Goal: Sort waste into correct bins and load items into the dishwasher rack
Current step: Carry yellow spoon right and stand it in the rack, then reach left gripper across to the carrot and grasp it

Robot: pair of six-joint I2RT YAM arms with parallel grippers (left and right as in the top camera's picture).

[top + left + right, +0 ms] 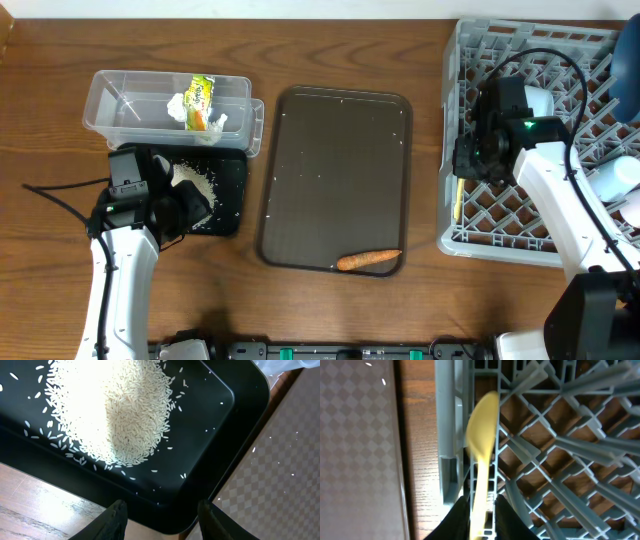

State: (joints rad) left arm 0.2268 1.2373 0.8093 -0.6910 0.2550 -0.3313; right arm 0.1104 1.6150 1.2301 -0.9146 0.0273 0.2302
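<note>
Right wrist view: the spoon [482,425] lies in the rack [580,442] between the right gripper [481,506] fingers, pinched or freed I cannot tell; loading seems nearly done, and next comes lifting straight clear.

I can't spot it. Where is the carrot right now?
In the overhead view, the carrot lies inside the brown tray, along the edge nearest the robot, toward its right corner, left of the grey rack.
</note>
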